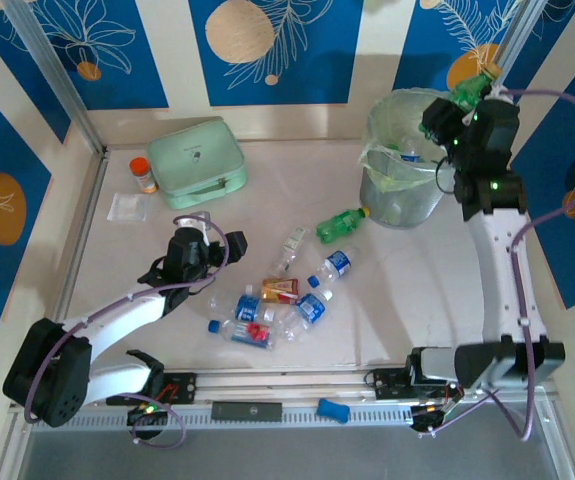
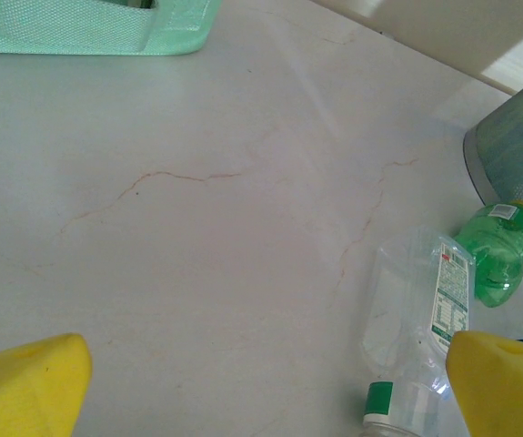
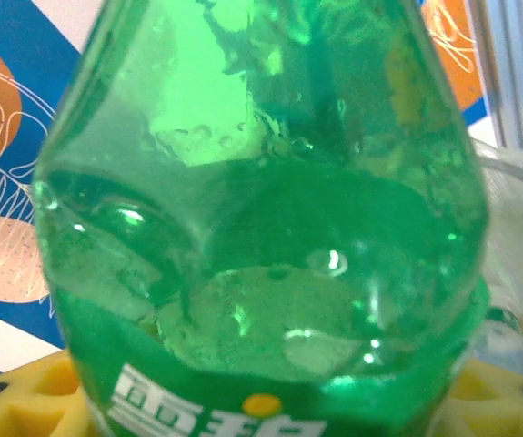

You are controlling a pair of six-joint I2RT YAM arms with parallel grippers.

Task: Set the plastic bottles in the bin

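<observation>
Overall, the table [image 1: 417,290] carries the bin [image 1: 407,200] at its far right, and at least one bottle seems to lie inside it. Over the bin's rim the right end effector [image 1: 467,100] is clamped on a green bottle [image 3: 261,228]. Its thin wall looks dented, so it is probably light, soft and slippery, and best gripped at the stiffer label band. The left end effector [image 2: 266,382] stands wide and empty beside the loose bottles [image 1: 277,310] mid-table. A second green bottle [image 1: 342,223] lies just beside the bin.

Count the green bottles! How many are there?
2. One green bottle lies on the table beside the bin. The other green bottle is in the right gripper, up by the bin's rim. More may be hidden inside the bin.
</observation>
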